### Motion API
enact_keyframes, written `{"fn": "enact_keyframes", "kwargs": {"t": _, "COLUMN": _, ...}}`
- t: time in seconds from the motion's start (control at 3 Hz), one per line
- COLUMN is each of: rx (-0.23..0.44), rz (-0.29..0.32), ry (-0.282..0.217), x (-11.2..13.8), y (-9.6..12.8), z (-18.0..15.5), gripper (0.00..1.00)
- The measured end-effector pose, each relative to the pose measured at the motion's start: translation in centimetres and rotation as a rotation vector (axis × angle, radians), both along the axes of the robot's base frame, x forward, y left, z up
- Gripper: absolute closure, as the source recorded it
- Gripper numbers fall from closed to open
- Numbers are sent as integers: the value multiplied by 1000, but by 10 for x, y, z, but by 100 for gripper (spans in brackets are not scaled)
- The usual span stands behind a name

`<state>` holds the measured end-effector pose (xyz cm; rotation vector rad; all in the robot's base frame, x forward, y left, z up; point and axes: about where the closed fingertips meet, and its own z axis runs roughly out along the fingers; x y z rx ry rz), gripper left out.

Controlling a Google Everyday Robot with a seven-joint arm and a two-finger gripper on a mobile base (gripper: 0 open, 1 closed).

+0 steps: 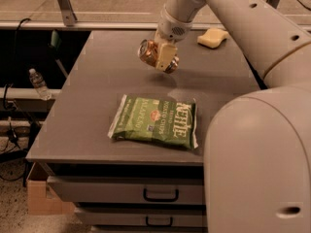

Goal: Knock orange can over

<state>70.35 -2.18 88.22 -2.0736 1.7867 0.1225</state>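
The orange can point(147, 52) is small and orange-brown with a silver top. It is tilted on its side, top facing left, over the back middle of the grey table point(97, 96). My gripper point(160, 58) reaches down from the upper right and is shut on the can, with one pale finger point(165, 56) across its front. The can seems to hang just above the tabletop, with a faint shadow below it.
A green chip bag point(154, 121) lies flat near the table's front, below the gripper. A yellow sponge point(213, 38) sits at the back right. My arm and body fill the right side. Drawers are under the table, and a water bottle point(38, 83) stands at the left.
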Motion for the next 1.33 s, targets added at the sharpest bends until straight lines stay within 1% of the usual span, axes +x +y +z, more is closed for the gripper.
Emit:
{"fn": "enact_keyframes", "kwargs": {"t": 0.33, "rx": -61, "rz": 40, "ry": 26, "x": -4, "y": 2, "z": -6, "gripper": 100}}
{"fn": "enact_keyframes", "kwargs": {"t": 0.67, "rx": -60, "rz": 41, "ry": 27, "x": -3, "y": 4, "z": -9, "gripper": 83}}
{"fn": "enact_keyframes", "kwargs": {"t": 1.33, "rx": -50, "rz": 44, "ry": 23, "x": -1, "y": 8, "z": -13, "gripper": 36}}
